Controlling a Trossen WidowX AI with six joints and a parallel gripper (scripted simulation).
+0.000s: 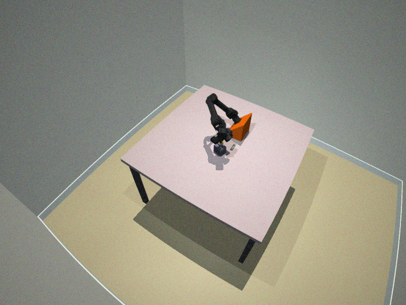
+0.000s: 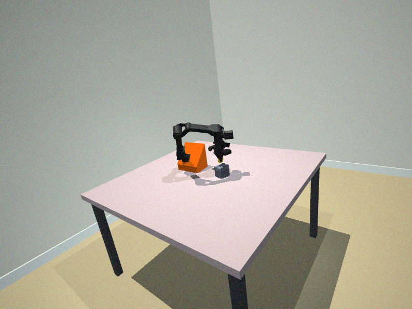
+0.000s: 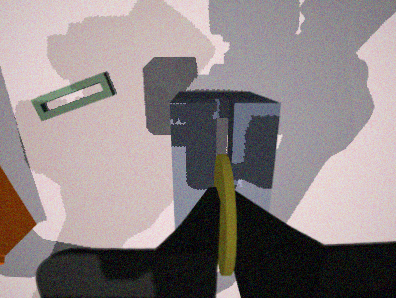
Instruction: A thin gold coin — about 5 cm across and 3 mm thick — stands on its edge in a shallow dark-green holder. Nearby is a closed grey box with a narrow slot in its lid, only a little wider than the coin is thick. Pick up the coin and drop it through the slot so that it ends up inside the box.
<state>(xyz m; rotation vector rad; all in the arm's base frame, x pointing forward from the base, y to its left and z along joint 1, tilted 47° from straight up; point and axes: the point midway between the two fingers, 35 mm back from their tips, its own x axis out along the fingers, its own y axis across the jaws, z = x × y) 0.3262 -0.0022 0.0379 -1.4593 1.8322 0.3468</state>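
My gripper (image 1: 221, 140) (image 2: 219, 158) (image 3: 218, 196) is shut on the gold coin (image 2: 219, 161) (image 3: 228, 225), which hangs on edge below the fingertips. The closed grey box (image 1: 219, 150) (image 2: 221, 171) (image 3: 200, 167) stands on the table under the coin, with a visible gap in the exterior view. In the wrist view the coin's far end overlaps the lid near its middle, roughly in line with the dark slot strip. The near part of the lid is hidden by the fingers and coin. The green holder (image 1: 232, 147) (image 3: 70, 90) is empty, to the left of the box in the wrist view.
A large orange wedge-shaped block (image 1: 242, 129) (image 2: 200, 161) (image 3: 14, 220) stands beside the arm's base, beyond the holder from the box. Shadows of the arm fall across the pink table (image 1: 196, 183) (image 2: 186, 206) and the box lid.
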